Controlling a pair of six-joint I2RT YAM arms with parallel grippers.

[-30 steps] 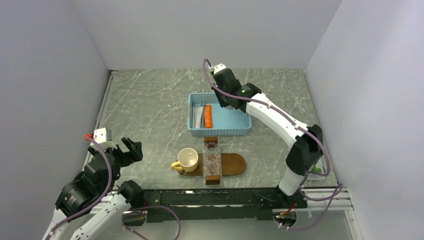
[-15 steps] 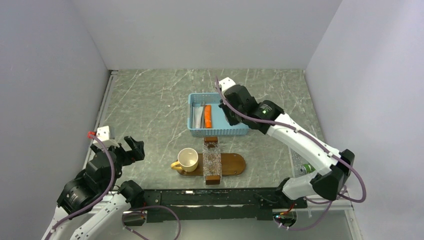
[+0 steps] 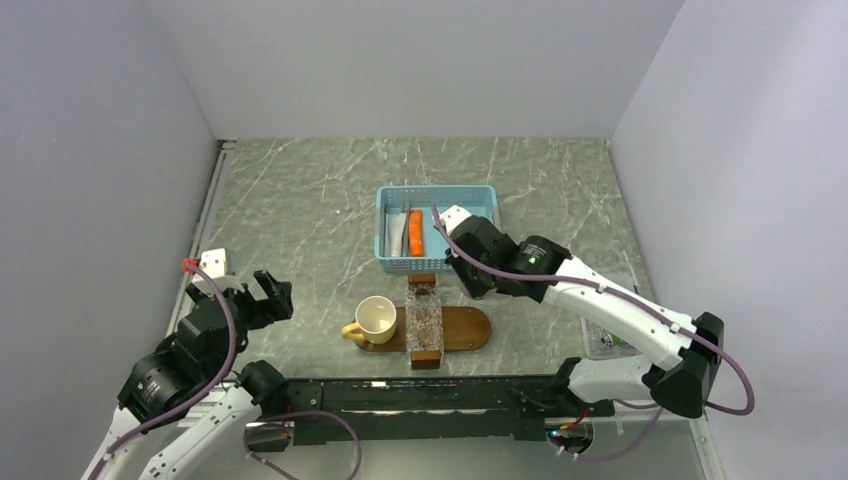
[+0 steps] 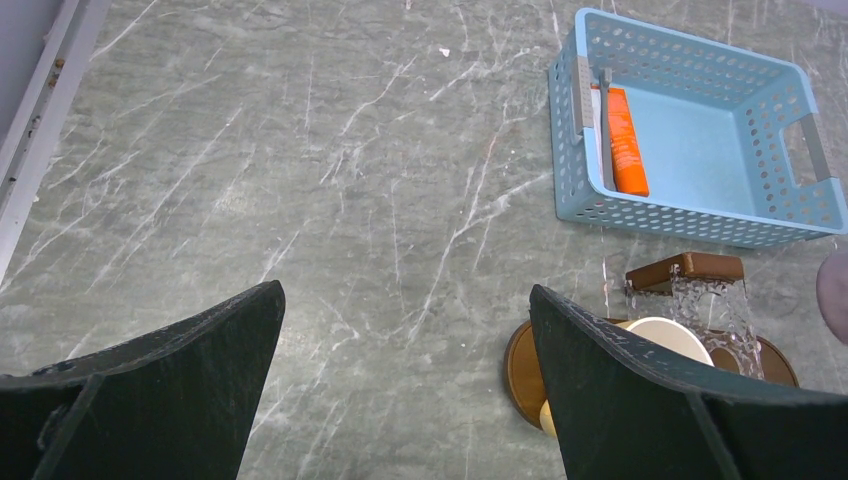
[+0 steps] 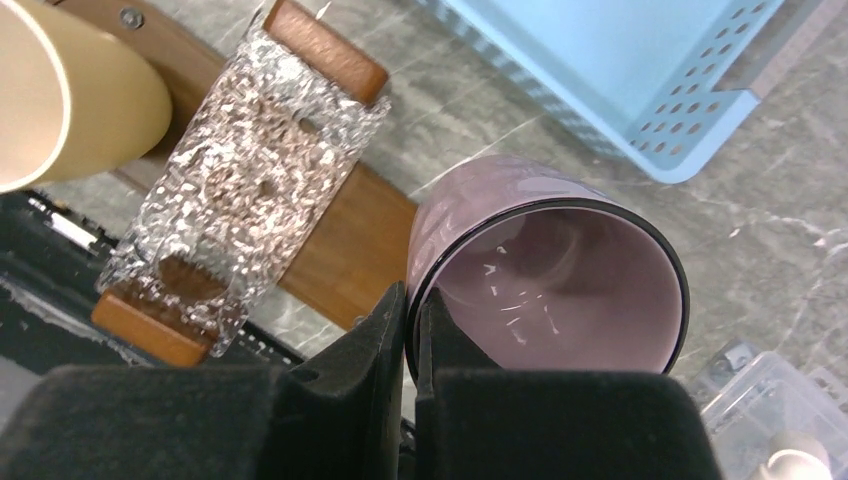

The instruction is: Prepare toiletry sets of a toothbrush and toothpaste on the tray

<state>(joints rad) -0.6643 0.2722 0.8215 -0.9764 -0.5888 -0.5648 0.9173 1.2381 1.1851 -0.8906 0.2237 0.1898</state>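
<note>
Mauve cup [image 5: 548, 270] pinched at rim by right claw [image 5: 412, 318], left claw [image 4: 402, 330] spread empty, one cream cup [image 3: 377, 318] on one tray [image 3: 468, 327]

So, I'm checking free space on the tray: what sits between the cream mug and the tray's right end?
A clear textured box lies crosswise over the tray, beside the mug; the rest is bare wood. The top external view shows it.

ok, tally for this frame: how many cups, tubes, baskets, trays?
Cups: 2, a cream cup and a purple cup
Tubes: 2, the orange tube and a white tube
Baskets: 1, the blue basket
Trays: 1, the wooden tray
Total: 6
</note>
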